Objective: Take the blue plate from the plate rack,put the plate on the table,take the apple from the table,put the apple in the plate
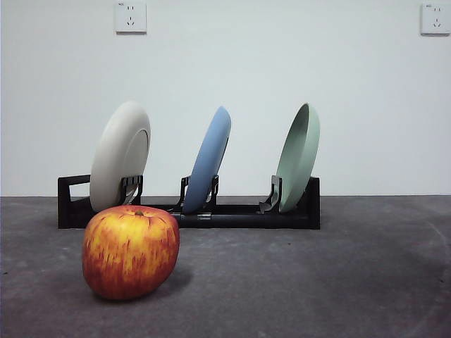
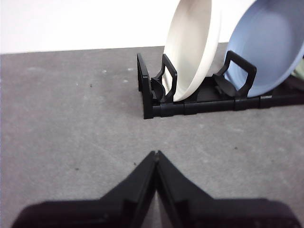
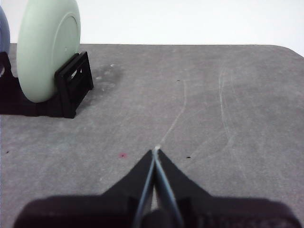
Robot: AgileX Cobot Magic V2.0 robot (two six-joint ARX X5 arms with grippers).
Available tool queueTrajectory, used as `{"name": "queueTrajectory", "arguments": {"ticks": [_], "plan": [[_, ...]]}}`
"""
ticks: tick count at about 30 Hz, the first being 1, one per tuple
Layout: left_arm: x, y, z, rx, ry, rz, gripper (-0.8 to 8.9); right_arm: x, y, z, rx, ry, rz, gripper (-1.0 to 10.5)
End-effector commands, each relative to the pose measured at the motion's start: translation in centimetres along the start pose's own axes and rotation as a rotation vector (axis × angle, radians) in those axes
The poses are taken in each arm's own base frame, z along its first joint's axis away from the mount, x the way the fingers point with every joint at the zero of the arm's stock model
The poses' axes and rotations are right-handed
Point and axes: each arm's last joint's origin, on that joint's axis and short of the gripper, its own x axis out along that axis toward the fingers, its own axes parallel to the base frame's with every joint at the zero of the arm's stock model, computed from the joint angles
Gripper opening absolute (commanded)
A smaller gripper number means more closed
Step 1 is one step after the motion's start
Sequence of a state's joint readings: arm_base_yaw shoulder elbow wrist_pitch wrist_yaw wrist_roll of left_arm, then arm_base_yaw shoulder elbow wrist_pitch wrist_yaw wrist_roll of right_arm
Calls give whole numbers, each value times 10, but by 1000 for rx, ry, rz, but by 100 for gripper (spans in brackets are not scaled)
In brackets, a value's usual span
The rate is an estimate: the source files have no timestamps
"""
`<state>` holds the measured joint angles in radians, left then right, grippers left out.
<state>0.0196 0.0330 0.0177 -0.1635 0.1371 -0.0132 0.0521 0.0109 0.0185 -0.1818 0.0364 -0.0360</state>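
Note:
The blue plate stands on edge in the middle slot of the black plate rack. It also shows in the left wrist view, and only as a sliver in the right wrist view. The apple, red with yellow streaks, sits on the dark grey table in front of the rack's left end. My left gripper is shut and empty, low over the table short of the rack's handle end. My right gripper is shut and empty, beside the rack's other end.
A beige plate stands in the rack's left slot and also shows in the left wrist view. A pale green plate stands in the right slot and also shows in the right wrist view. A white wall with two sockets is behind.

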Motion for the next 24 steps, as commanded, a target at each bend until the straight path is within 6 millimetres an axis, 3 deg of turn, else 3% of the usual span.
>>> {"name": "queueTrajectory", "arguments": {"ticks": [1,9,14,17,24], "plan": [[1,0,-3,-117,2,2,-4,0,0,-2,43,6,10,1],[1,0,-3,-316,6,-7,-4,0,1,-1,379,10,29,0],[-2,-3,7,-426,7,-113,-6,-3,4,7,566,22,162,-8],[-8,-5,23,-465,5,-134,-6,-11,5,25,631,14,234,-8],[-20,-8,84,-476,-20,-148,-6,-40,2,89,621,-35,262,-8]]}}
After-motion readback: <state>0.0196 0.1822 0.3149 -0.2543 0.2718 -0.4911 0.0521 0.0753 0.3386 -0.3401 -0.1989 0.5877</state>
